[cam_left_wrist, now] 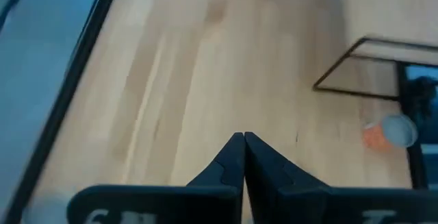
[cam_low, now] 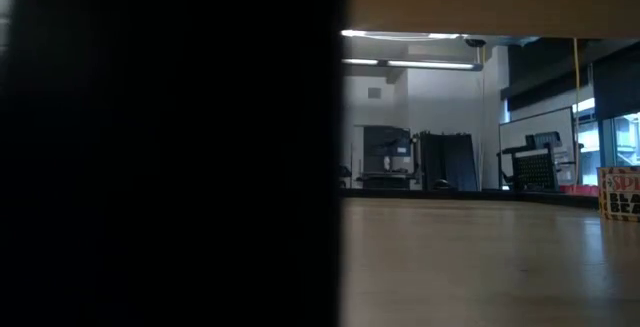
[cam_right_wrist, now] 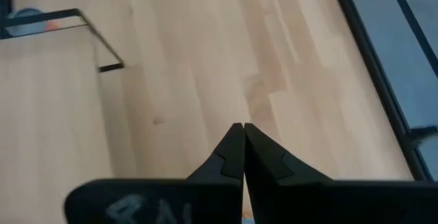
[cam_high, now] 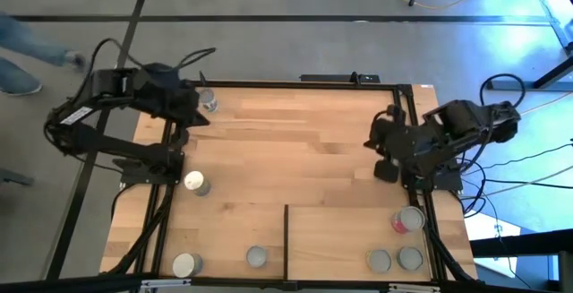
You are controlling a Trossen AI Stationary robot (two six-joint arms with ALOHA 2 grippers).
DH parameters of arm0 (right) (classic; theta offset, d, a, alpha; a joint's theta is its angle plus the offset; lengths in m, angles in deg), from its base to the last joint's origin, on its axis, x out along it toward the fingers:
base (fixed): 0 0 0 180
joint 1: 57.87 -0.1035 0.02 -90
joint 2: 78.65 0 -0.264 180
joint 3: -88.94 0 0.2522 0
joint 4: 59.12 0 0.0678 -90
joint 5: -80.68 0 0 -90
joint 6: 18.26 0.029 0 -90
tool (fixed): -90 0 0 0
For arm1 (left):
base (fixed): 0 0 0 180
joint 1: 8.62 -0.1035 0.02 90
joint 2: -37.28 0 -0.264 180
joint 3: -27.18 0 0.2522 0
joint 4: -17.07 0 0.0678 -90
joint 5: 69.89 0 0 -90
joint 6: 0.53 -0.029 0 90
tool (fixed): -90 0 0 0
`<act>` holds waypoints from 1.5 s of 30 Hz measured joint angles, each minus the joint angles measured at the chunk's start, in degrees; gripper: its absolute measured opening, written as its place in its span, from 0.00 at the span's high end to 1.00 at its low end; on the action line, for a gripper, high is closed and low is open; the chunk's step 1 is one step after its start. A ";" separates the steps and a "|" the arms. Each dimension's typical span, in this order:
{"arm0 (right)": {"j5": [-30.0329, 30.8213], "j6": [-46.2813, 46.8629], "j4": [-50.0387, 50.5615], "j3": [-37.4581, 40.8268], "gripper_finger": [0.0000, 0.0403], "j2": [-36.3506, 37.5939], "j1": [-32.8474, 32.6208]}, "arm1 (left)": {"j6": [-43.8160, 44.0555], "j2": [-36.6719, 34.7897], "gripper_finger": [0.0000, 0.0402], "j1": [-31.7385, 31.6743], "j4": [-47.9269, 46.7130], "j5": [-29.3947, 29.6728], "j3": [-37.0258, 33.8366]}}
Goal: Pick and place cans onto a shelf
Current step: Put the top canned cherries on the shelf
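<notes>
Several round cans stand upright on their bases. One (cam_high: 208,102) is at the far left, one (cam_high: 195,183) at mid left, and two (cam_high: 186,263) (cam_high: 257,256) are near the front edge. The shelf (cam_high: 345,235) lies at the near right, edged by a black strip. Within its outline are two grey-topped cans (cam_high: 379,260) (cam_high: 409,258) and the red-pink-labelled can (cam_high: 407,219). My left gripper (cam_left_wrist: 243,138) is shut and empty at the far left (cam_high: 192,114), beside the far-left can. My right gripper (cam_right_wrist: 238,127) is shut and empty at the right (cam_high: 380,145), beyond the shelf's far edge.
A black frame (cam_high: 170,168) runs along the table's sides beside both arm bases. The shelf's corner shows in the right wrist view (cam_right_wrist: 102,53). Bare wood (cam_high: 286,141) lies between the two grippers. A dark shape (cam_low: 170,147) blocks the left half of the low view.
</notes>
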 joint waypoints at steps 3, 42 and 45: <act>-0.17 -0.73 -2.68 3.99 0.99 2.86 1.07 | 8.70 -4.53 1.00 0.28 -0.02 0.83 -5.00; -4.88 -11.91 -9.67 9.30 0.99 5.46 3.70 | 21.16 -18.99 0.85 5.07 1.86 -6.87 -46.51; -8.11 -12.13 -9.67 9.30 0.99 5.46 3.70 | 21.15 -18.88 0.86 6.00 5.71 -7.50 -48.94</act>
